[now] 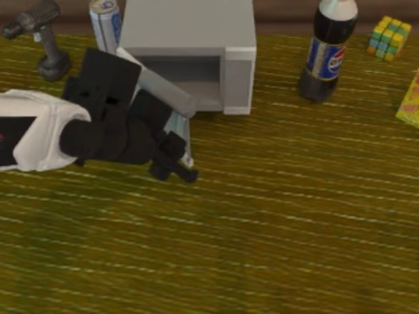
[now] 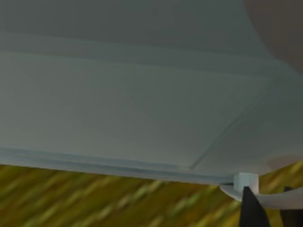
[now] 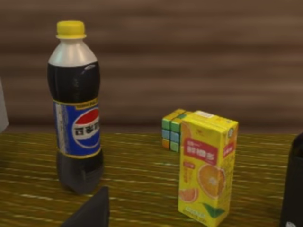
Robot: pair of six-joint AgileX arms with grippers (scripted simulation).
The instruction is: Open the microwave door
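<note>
The light grey-white microwave (image 1: 186,26) stands at the back middle of the table, its cavity showing. The microwave door (image 1: 167,88) is swung out toward the front left, at a slant from the box. My left gripper (image 1: 178,160) is at the door's free edge, shut on its pale handle strip. In the left wrist view the door (image 2: 142,94) fills most of the picture, and the curved handle (image 2: 272,198) passes between my dark fingers (image 2: 251,210). My right gripper (image 3: 196,201) is out of the top view, open and holding nothing.
A drill (image 1: 42,36) and a can (image 1: 105,23) stand at the back left, behind my left arm. Right of the microwave stands a cola bottle (image 1: 327,49), with a puzzle cube (image 1: 389,38) and a yellow juice box (image 1: 409,98) further right.
</note>
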